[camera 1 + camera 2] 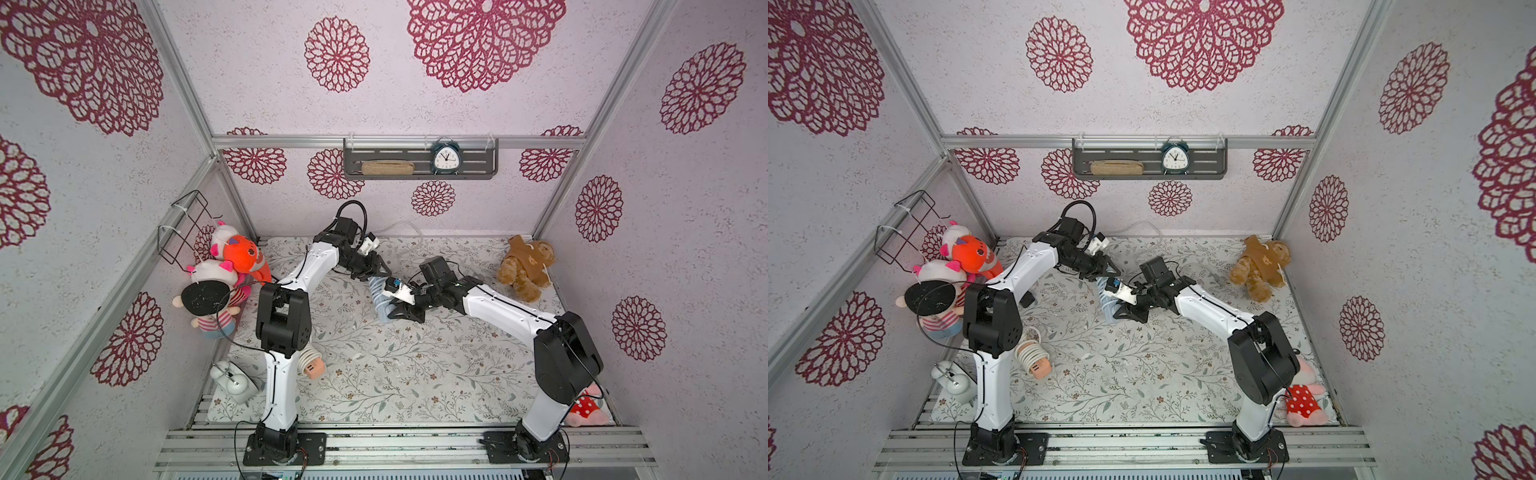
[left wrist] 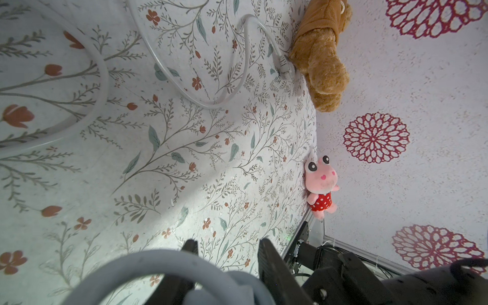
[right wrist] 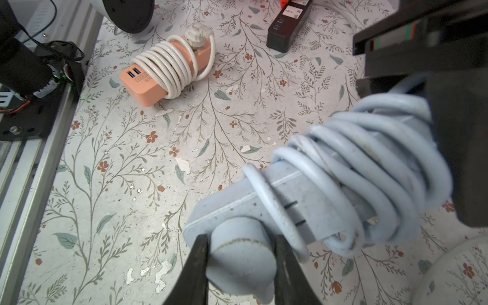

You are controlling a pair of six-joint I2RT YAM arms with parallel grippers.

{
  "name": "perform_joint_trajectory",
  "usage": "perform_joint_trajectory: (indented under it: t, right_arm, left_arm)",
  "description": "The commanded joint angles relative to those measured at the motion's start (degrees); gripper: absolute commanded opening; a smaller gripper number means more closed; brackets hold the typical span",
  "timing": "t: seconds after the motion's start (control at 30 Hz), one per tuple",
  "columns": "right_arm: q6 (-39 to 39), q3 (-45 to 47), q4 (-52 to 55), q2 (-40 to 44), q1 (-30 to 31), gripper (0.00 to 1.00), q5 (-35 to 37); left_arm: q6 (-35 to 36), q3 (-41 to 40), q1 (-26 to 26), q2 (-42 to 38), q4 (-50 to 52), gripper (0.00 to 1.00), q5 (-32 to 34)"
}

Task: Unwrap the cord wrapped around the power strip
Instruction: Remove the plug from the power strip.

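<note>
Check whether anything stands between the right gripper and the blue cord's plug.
Nothing visible does. The right gripper has its jaws against both sides of the pale blue plug of the cord-wrapped pale blue power strip.

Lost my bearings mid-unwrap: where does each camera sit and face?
Top views: high at the front, looking down and back over the table; both arms whole, left gripper and right gripper on the blue strip.
Left wrist: on the left arm, faces the right wall, bear and loose cord; own fingers show.
Right wrist: on the right arm, faces front-left, peach strip; own fingers pinch the plug.
Shared: both wrists see the blue strip; both top views also show bear and peach strip.
</note>
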State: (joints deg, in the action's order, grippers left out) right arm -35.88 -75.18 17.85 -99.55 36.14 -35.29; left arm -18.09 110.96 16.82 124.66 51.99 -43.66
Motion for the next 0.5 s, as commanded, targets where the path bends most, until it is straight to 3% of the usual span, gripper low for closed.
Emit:
perform_joint_trajectory:
  t: [0.0,0.23,0.47]
  right_arm:
    - [2.26,-0.37,-6.38,4.0,-2.72,0.0,-7.36]
    - [5.71,3.7,-11.07,8.68,-8.05,0.0,-14.57]
    - [5.92,4.85,-11.19,9.88,-10.7,0.0,-15.65]
  left_arm:
    - [8.33,-0.11,0.48,0.94,2.77,0.0,-0.76]
    - [14.12,-2.33,-0.18,1.74,4.56,0.0,1.11]
    - [14.61,-4.67,-0.74,0.59,2.82,0.0,2.7]
